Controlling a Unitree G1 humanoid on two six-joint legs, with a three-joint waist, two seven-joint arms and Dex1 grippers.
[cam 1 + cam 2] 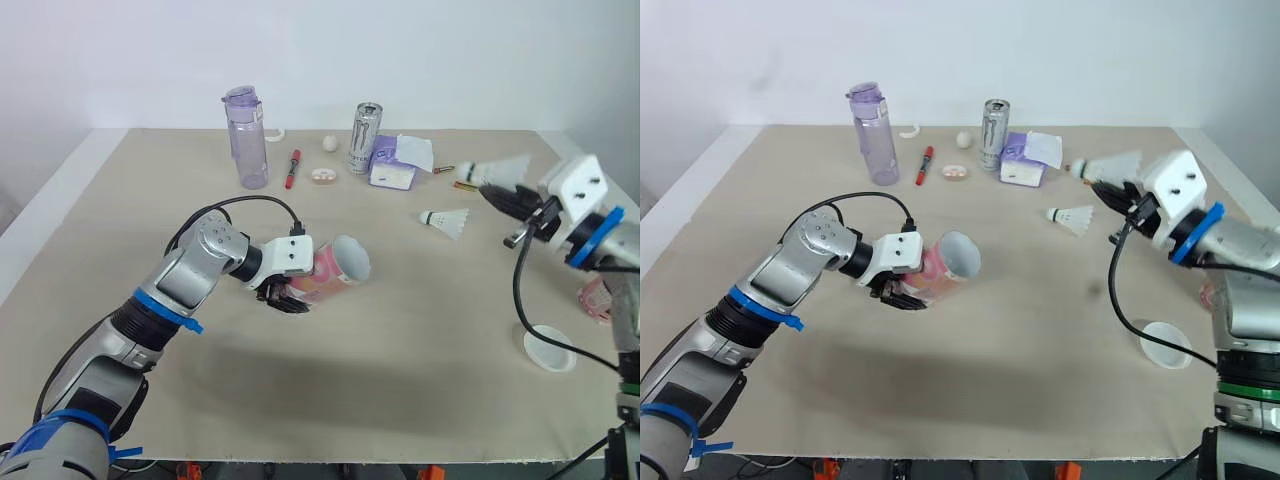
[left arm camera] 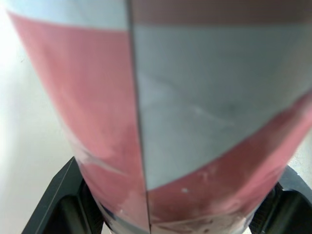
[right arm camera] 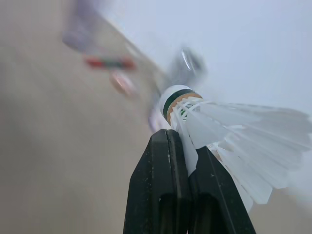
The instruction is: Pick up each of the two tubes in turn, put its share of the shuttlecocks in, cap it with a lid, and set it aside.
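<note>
The tube [image 1: 335,268] looks light and thin-walled and would probably dent under a hard squeeze, so its closed end is the place to grip. It is pink and pale blue, tilted, with its mouth toward the bench's [image 1: 400,400] right edge. The left end effector [image 1: 285,297] clamps it over mid-bench. The right end effector [image 1: 492,196] is closed, pinching a white shuttlecock [image 1: 498,171] by its fragile feathers. A second shuttlecock [image 1: 445,220] lies nearby, and a lid [image 1: 550,348] rests by the near right corner.
</note>
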